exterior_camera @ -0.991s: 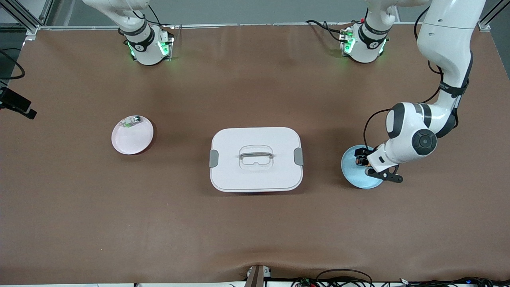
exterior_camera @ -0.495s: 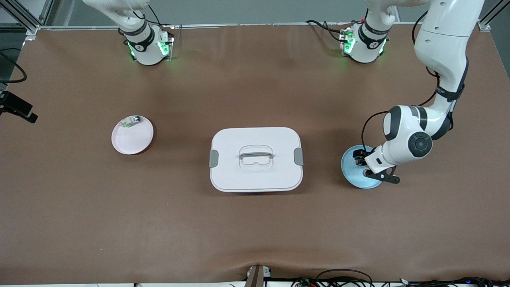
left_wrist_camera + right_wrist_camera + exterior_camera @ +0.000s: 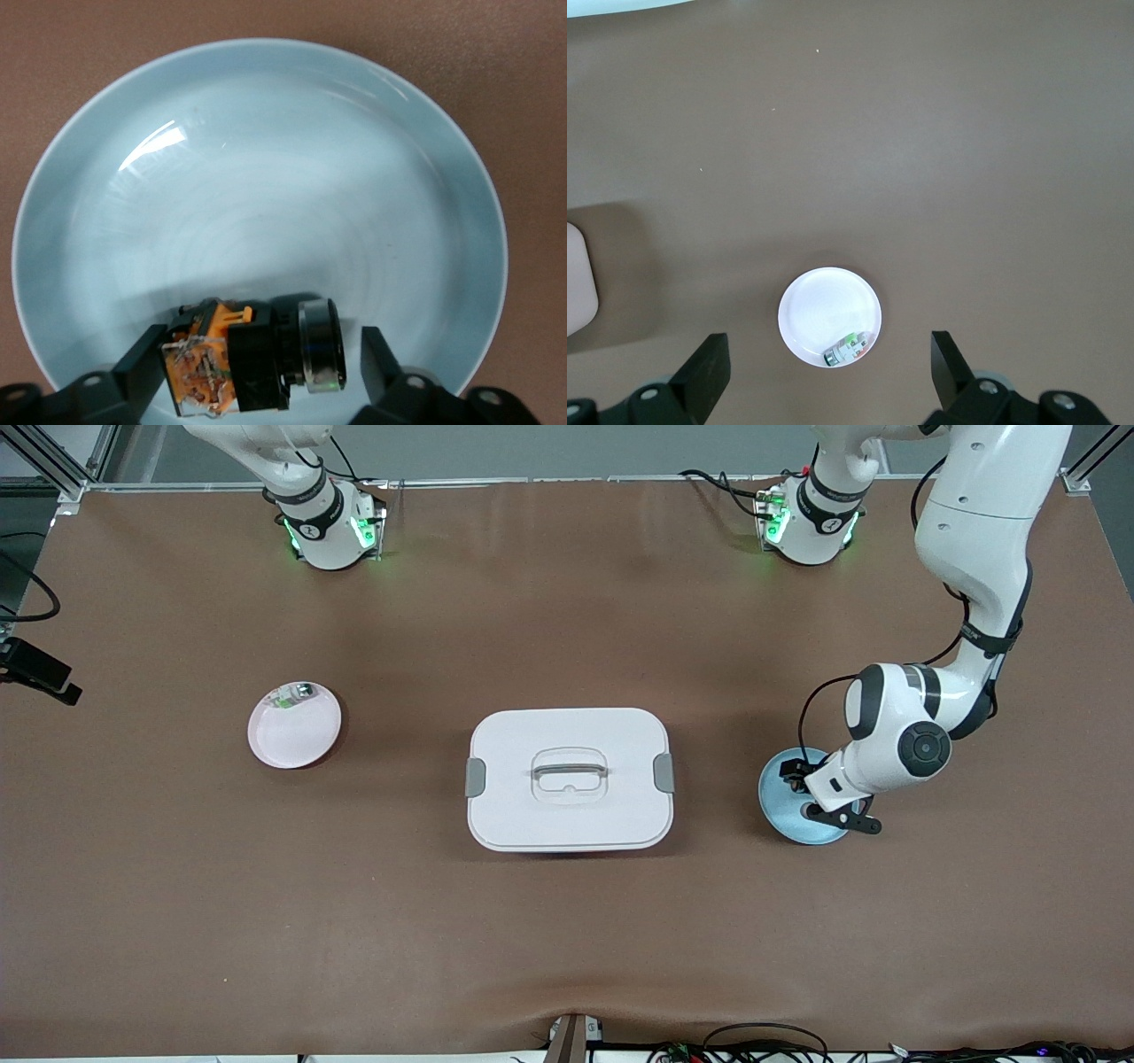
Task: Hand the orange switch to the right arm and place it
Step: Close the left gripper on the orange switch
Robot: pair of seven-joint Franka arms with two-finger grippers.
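The orange switch (image 3: 252,359) lies on its side in the blue plate (image 3: 266,177), close to the plate's rim, its orange and black body at one end and a silver ring at the other. The left gripper (image 3: 263,372) is down in the plate with a finger on either side of the switch; the fingers (image 3: 142,359) stand apart with a gap to the part on both sides, so nothing is clamped. The blue plate (image 3: 784,815) sits toward the left arm's end of the table, beside the white lidded box (image 3: 569,779) at the middle (grey clips at both ends, a handle on top). At the right arm's end a pink plate (image 3: 294,726) holds a small clear part with green marking (image 3: 290,696) near its rim. The right gripper (image 3: 830,376) waits high over that plate, fingers spread wide and empty.
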